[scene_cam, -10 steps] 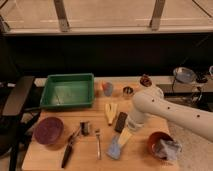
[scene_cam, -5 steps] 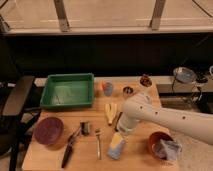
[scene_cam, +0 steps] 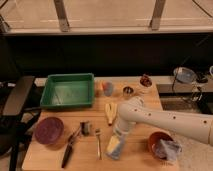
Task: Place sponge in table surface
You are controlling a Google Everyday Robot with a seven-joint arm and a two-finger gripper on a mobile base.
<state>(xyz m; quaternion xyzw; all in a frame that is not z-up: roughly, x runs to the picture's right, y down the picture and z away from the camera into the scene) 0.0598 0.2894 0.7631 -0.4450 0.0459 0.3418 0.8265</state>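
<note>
The sponge (scene_cam: pixel 114 148), a small flat light-blue pad, lies on the table surface (scene_cam: pixel 135 160) near the front edge, a little right of centre. My gripper (scene_cam: pixel 119 138) points down from the white arm (scene_cam: pixel 165 119), which reaches in from the right. It stands open at the sponge's upper end. Whether its tips touch the sponge I cannot tell.
A green tray (scene_cam: pixel 67 91) sits at the back left, with a maroon plate (scene_cam: pixel 48 131) in front of it. A black-handled tool (scene_cam: pixel 70 147), a fork (scene_cam: pixel 98 142) and a banana (scene_cam: pixel 111 113) lie left of the gripper. A brown bowl (scene_cam: pixel 156 141) holding a grey-blue rag (scene_cam: pixel 169 149) stands to the right. A blue cup (scene_cam: pixel 107 89) and a small can (scene_cam: pixel 128 91) stand at the back.
The arm has dropped lower and now stretches flat across the table from the right. The gripper stays over the sponge, which has hardly shifted.
</note>
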